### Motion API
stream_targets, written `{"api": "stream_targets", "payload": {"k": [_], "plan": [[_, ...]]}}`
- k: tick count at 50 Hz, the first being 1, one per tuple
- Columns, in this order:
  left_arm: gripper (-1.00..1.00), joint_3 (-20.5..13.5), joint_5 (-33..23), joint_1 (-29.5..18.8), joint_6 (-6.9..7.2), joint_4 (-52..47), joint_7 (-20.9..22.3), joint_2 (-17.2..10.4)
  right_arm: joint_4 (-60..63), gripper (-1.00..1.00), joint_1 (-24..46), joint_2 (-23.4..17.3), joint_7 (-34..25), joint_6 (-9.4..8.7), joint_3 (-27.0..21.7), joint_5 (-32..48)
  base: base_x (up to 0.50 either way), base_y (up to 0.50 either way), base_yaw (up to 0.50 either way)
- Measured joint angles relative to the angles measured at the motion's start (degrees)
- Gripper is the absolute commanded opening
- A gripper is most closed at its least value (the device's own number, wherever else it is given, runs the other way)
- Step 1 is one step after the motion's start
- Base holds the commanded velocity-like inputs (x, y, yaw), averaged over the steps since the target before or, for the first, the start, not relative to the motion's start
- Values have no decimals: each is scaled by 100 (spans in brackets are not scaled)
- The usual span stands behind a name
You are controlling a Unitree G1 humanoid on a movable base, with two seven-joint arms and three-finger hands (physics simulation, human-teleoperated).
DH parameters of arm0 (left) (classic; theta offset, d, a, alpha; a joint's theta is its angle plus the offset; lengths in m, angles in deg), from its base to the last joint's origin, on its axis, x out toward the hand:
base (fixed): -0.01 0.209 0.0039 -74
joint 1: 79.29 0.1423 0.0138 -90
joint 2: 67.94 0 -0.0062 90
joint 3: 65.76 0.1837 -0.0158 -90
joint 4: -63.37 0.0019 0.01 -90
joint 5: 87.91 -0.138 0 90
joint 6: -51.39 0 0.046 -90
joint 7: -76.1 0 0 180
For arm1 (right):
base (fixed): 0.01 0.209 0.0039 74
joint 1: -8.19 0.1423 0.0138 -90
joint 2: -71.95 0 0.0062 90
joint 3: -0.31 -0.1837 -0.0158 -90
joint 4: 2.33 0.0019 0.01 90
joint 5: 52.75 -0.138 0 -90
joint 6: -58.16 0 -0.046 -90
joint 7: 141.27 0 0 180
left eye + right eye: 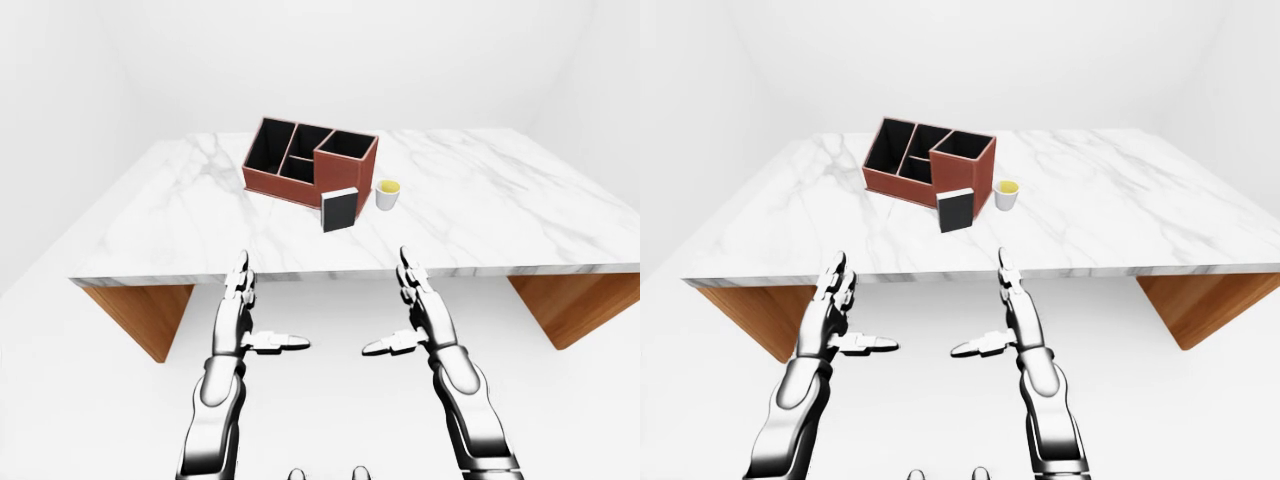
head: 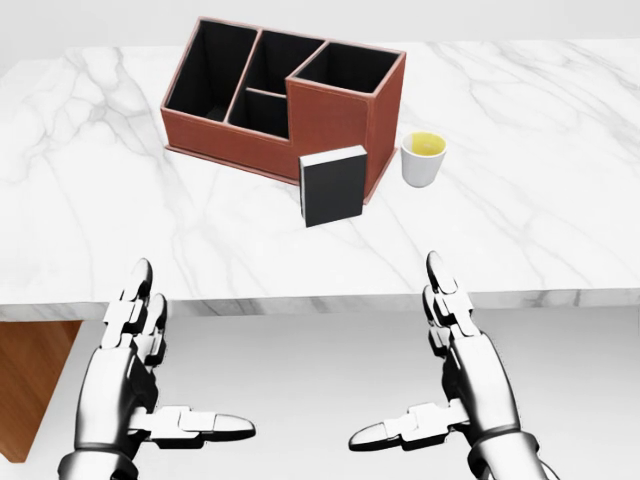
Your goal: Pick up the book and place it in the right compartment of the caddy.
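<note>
Left hand released, fingers spread, well short of the table edge. Caddy stood far beyond the fingertips; book upright against its right compartment wall, outside. Cup just beside. Right hand likewise released, empty. Nothing grasped; task not yet begun.

Black book standing upright against the brown caddy on the marble desk, white cup just right, left hand and right hand spread below the desk's near edge
</note>
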Motion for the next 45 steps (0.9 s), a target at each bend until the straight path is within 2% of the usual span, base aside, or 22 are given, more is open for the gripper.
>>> {"api": "stream_targets", "payload": {"k": [20, 22, 28, 33, 36, 40, 45], "plan": [[100, -28, -20, 109, 11, -170, 91, -43, 204, 100, -31, 6, -225, -129, 39, 109, 0, 50, 0], [100, -60, -25, 105, 5, -168, 97, -124, 201, 100, -10, 83, -236, -132, 51, 113, 0, 0, 0], [100, -131, -2, 53, 6, -144, 144, -119, 166, 100, 110, 24, -270, -166, 20, 144, 0, 0, 0], [100, -151, -33, -1, -99, -63, 277, -145, 84, 100, 273, -41, -344, -148, -20, 228, 0, 0, 0], [100, -174, -28, -45, -110, -58, 378, -163, 10, 100, 425, -88, -396, -163, -61, 279, 0, 0, 0], [100, -224, -16, -117, -49, -121, 497, -192, -74, 100, 638, -159, -484, -189, -113, 367, 0, 0, 0], [100, -313, 7, -251, 143, -303, 612, -237, -160, 100, 942, -257, -623, -257, -175, 513, 0, 0, 0]]}}
